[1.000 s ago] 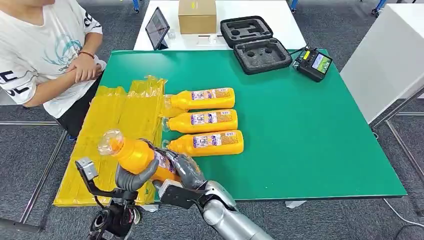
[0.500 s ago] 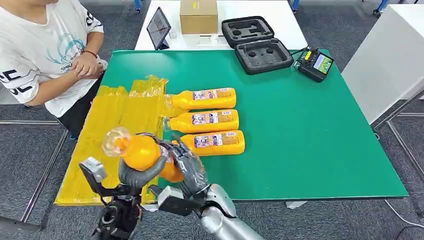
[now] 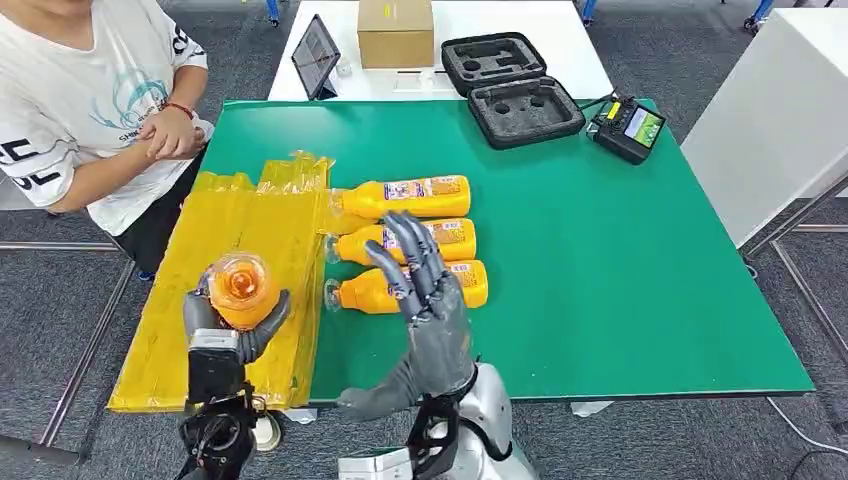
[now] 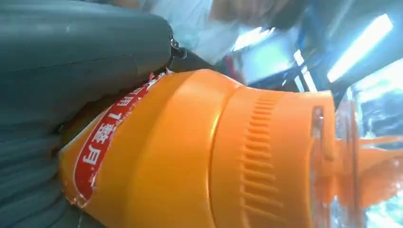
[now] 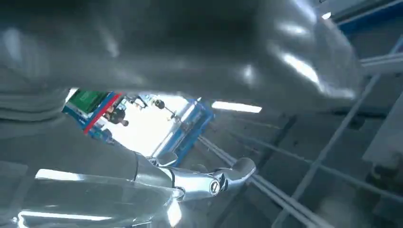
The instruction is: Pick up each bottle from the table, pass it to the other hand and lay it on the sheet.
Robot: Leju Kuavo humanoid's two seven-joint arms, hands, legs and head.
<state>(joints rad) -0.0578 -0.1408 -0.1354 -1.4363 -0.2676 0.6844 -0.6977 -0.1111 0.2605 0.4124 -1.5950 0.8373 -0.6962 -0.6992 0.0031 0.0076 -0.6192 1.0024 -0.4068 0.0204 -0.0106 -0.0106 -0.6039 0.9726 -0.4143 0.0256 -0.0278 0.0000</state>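
My left hand point(image 3: 222, 328) grips an orange bottle point(image 3: 241, 290) upright above the yellow sheet point(image 3: 238, 260), its clear cap pointing at the head camera. The left wrist view shows the same bottle point(image 4: 199, 152) close up, with my left hand point(image 4: 57, 95) wrapped around its red label. My right hand point(image 3: 425, 310) is raised with its fingers spread and holds nothing; it stands over the near part of the green table point(image 3: 620, 260). Three more orange bottles lie side by side beside the sheet: far point(image 3: 405, 196), middle point(image 3: 455, 237) and near point(image 3: 365, 292), the last two partly hidden by my right hand.
A person point(image 3: 90, 110) stands at the table's left edge with hands clasped. At the far side lie a black foam case point(image 3: 510, 88), a controller point(image 3: 628, 127), a tablet point(image 3: 314, 55) and a cardboard box point(image 3: 396, 32). A white table point(image 3: 780, 110) stands at the right.
My right hand has let go of the bottle and lifted away, fingers spread. My left hand has kept the bottle and turned it upright over the sheet.
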